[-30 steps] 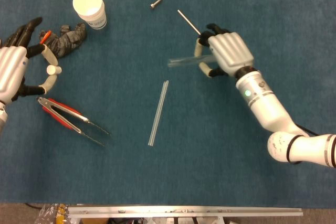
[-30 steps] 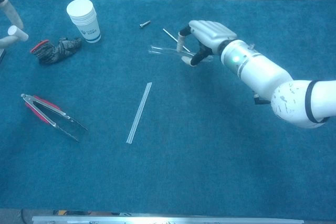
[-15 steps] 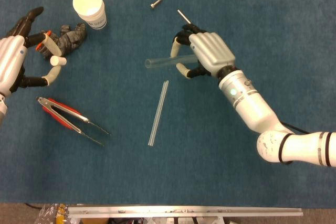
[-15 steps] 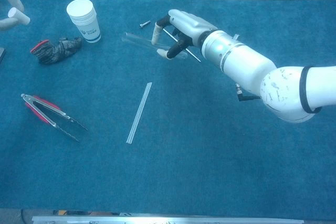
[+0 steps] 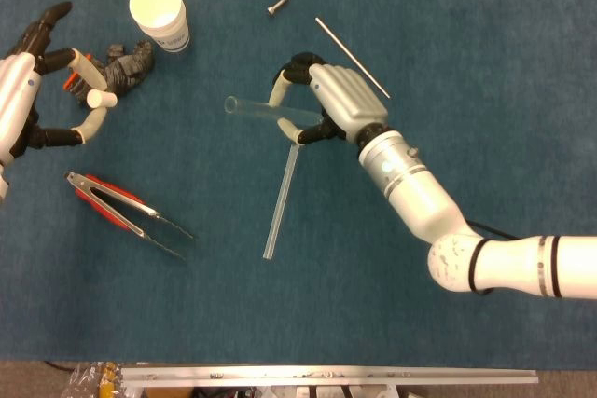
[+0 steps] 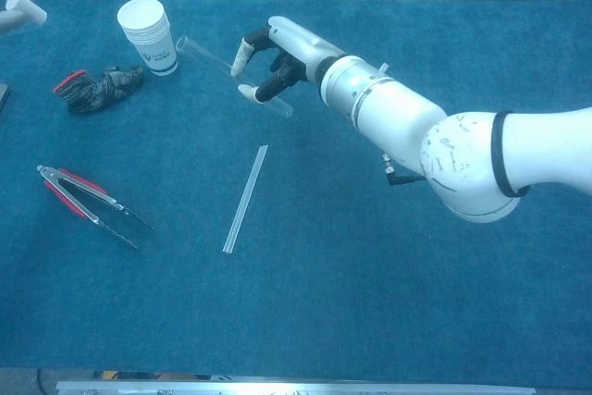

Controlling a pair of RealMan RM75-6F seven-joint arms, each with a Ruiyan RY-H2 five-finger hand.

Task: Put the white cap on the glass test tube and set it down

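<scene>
Head view: right hand [image 5: 331, 104] grips the glass test tube [image 5: 250, 108]; left hand [image 5: 28, 90] pinches the white cap [image 5: 95, 99]

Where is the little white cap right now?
The white cap is pinched in the left hand, far left in the head view, near the dark glove.
</scene>
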